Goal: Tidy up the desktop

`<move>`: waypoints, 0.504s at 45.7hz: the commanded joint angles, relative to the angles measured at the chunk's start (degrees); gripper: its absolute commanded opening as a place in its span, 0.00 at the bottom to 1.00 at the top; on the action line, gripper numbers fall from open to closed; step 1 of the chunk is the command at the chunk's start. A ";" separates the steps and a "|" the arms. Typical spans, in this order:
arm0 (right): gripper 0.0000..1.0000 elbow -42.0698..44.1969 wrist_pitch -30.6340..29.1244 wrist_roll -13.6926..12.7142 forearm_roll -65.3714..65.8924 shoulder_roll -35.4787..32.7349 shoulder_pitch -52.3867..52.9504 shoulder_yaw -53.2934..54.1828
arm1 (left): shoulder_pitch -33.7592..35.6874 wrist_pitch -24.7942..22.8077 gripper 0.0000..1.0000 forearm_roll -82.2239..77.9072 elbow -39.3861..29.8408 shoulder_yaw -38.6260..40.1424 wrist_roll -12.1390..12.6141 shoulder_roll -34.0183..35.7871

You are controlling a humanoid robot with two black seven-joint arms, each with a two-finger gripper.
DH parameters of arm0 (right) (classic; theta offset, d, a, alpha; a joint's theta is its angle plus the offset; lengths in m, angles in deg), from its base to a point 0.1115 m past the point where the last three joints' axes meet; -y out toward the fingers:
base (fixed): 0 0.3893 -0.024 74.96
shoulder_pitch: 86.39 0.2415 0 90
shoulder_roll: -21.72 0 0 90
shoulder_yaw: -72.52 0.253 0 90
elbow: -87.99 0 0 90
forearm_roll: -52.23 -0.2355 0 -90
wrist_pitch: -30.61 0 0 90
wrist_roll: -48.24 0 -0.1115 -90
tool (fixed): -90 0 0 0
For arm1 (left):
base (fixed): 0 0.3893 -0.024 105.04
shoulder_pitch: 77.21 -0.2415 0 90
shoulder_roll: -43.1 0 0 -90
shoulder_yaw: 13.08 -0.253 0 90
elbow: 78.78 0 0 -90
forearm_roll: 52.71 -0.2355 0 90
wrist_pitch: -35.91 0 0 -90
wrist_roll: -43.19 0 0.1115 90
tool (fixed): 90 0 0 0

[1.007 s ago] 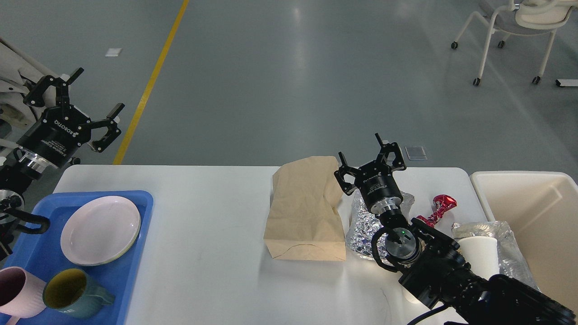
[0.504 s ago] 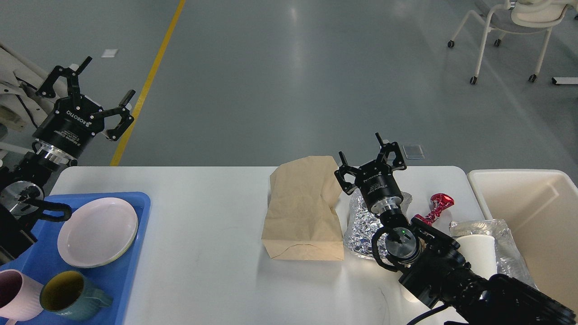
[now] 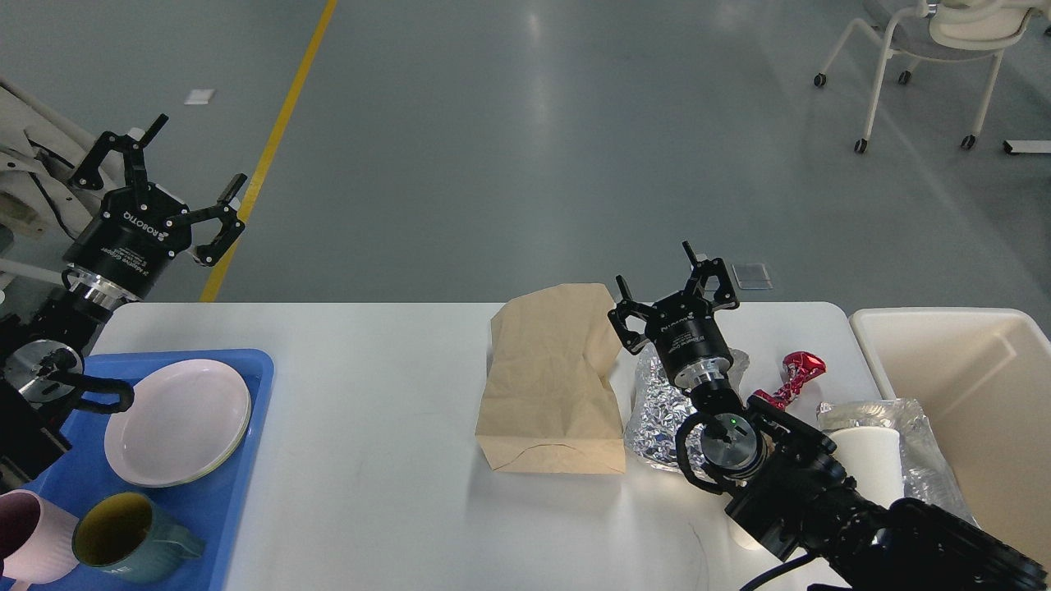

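The white desktop (image 3: 378, 410) fills the lower half of the head view. A brown paper bag (image 3: 552, 379) lies flat on it at centre. Crumpled silver foil (image 3: 657, 414) lies right of the bag, with a red foil wrapper (image 3: 795, 376), a white paper cup (image 3: 870, 465) and clear plastic film (image 3: 924, 455) further right. My right gripper (image 3: 655, 283) is open and empty, held above the bag's far right corner and the foil. My left gripper (image 3: 195, 156) is open and empty, raised beyond the desktop's far left corner.
A blue tray (image 3: 246, 443) at the left edge holds a pale pink plate (image 3: 179, 421), a pink mug (image 3: 29, 538) and a teal mug (image 3: 123, 538). A cream bin (image 3: 969, 394) stands off the right end. A wheeled chair (image 3: 928, 49) stands far back right.
My left gripper has moved only slightly, staying open. The view has shifted slightly, so the tray sits a little further left. My right arm has not moved.
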 commanded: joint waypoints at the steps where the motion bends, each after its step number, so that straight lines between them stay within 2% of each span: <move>1: 1.00 0.00 0.00 0.00 0.00 0.00 0.01 0.00 | -4.39 0.00 0.96 0.06 0.43 2.27 -0.36 -1.78; 10: 1.00 0.00 0.00 0.00 0.00 0.00 0.01 0.00 | -11.25 0.77 0.97 -0.02 0.60 9.04 -0.54 -6.17; 12: 1.00 0.00 0.00 0.00 0.00 0.00 0.01 0.00 | -12.30 0.95 0.97 -0.02 0.60 10.18 0.16 -7.06; 23: 1.00 0.00 0.00 0.00 0.00 0.00 -0.07 0.00 | -13.36 0.60 0.97 -0.02 0.60 12.56 -0.54 -7.24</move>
